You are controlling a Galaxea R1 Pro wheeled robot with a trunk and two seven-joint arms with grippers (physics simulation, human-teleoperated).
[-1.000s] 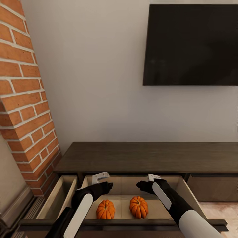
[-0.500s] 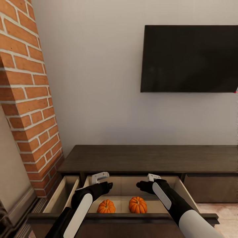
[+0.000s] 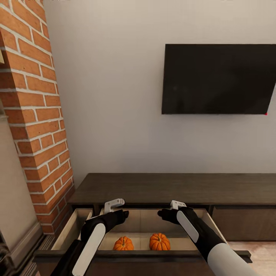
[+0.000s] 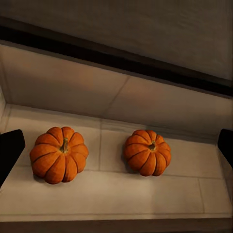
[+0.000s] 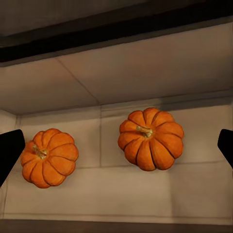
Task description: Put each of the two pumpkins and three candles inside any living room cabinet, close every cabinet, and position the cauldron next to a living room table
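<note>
Both pumpkins sit side by side on the pale floor of the open middle drawer (image 3: 140,226) of the cabinet (image 3: 172,188), apart from each other and from the drawer walls. From the head view, the drawer's dark front edge hides their lower halves: the left pumpkin (image 3: 123,243) and the right pumpkin (image 3: 159,242) peek over it. The wrist views look straight down into the drawer and show each pumpkin whole, ribs and short stems included, with the cabinet's dark top edge behind them.

The left claw (image 3: 115,205) and the right claw (image 3: 174,206) hover above the drawer, each over its own pumpkin, holding nothing. In the wrist views their dark fingertips (image 4: 9,150) sit at opposite picture edges, spread wide.

Beside the middle drawer, toward the brick column (image 3: 34,126), a second drawer (image 3: 71,230) is also pulled out. A dark television (image 3: 218,78) hangs on the wall above the cabinet.
</note>
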